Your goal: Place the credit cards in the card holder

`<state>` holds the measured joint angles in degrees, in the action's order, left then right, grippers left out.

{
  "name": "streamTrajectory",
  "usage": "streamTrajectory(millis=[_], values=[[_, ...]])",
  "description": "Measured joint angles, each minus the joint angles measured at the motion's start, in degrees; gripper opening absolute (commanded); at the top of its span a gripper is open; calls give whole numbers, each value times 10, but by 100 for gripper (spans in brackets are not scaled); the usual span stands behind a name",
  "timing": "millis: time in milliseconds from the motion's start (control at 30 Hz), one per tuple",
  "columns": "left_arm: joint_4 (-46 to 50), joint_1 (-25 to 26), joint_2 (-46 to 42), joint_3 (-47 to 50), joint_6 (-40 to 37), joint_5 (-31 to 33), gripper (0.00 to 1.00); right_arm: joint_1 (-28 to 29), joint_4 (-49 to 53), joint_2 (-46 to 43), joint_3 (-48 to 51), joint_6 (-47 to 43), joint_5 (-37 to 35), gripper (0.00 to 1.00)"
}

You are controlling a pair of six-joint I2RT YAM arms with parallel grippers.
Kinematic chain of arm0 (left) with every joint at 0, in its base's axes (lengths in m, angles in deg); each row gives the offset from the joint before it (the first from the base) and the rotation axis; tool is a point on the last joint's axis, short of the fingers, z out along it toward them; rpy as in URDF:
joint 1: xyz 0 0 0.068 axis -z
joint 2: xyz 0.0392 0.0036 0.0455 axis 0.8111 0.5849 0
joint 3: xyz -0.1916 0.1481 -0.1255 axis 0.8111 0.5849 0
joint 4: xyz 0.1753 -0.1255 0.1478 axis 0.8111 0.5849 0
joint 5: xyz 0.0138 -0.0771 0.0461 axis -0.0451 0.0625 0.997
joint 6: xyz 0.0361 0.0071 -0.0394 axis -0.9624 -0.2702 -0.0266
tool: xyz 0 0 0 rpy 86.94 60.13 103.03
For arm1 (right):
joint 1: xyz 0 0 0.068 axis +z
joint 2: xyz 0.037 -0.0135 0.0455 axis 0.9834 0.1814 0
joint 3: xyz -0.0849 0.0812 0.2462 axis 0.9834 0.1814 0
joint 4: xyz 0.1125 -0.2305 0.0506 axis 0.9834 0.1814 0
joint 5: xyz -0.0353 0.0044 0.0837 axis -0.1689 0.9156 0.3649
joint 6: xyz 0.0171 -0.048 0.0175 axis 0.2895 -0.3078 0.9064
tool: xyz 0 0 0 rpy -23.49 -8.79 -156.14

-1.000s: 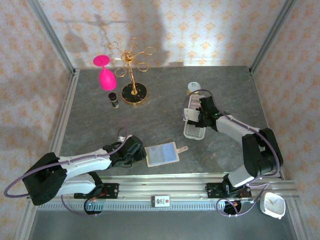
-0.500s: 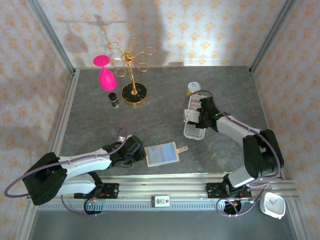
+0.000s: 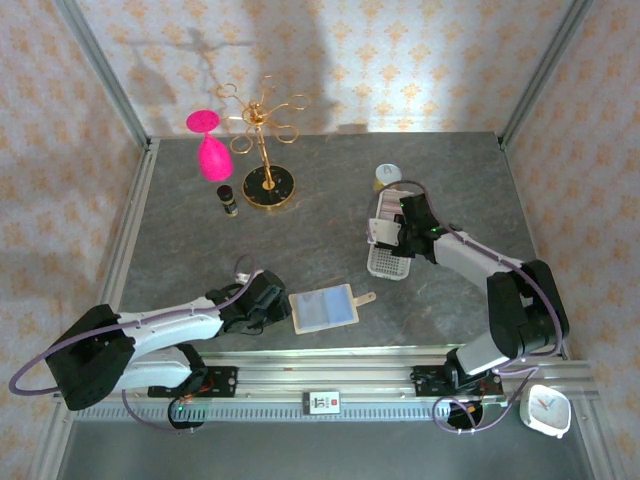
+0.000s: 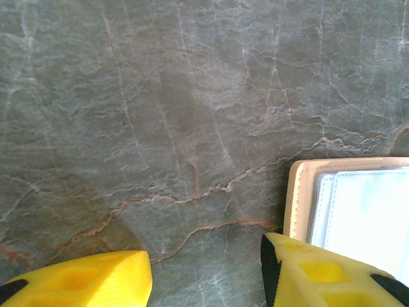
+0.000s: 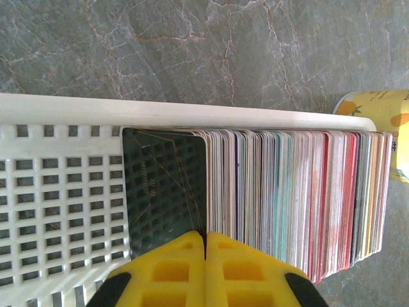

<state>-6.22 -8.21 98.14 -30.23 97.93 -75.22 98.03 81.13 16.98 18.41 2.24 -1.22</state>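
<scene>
No card is in yet. The holder (image 3: 323,309) lies open, seemingly empty, at the table's (image 3: 200,230) 6 o'clock. The left gripper (image 4: 204,275) sits spread at the holder's 9 o'clock. The cards (image 5: 287,192) stand in the tray (image 5: 64,192) at 3 o'clock, with the right gripper (image 5: 204,242) pressed together at the front dark one.

Falls bright and diffuse from above. Throws soft shadows of the gold stand (image 3: 262,150) onto the back wall (image 3: 330,60). Washes out the card holder's (image 4: 297,198) clear sleeve. Softens slightly along wrist-view bottom edges.
</scene>
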Motion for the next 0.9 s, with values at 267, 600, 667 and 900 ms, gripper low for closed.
streamTrajectory(millis=[267, 600, 667, 900], values=[[5, 0, 5, -4, 0, -1, 49, 0, 3, -13, 2, 0, 0, 0], [12, 0, 14, -13, 0, -2, 51, 0, 99, -58, -25, 55, 56, 0], [19, 0, 19, -18, -1, -2, 52, 1, 118, -70, -25, 71, 75, 0], [16, 0, 14, -22, -11, -12, 67, 5, 181, -93, -33, 149, 117, 0]])
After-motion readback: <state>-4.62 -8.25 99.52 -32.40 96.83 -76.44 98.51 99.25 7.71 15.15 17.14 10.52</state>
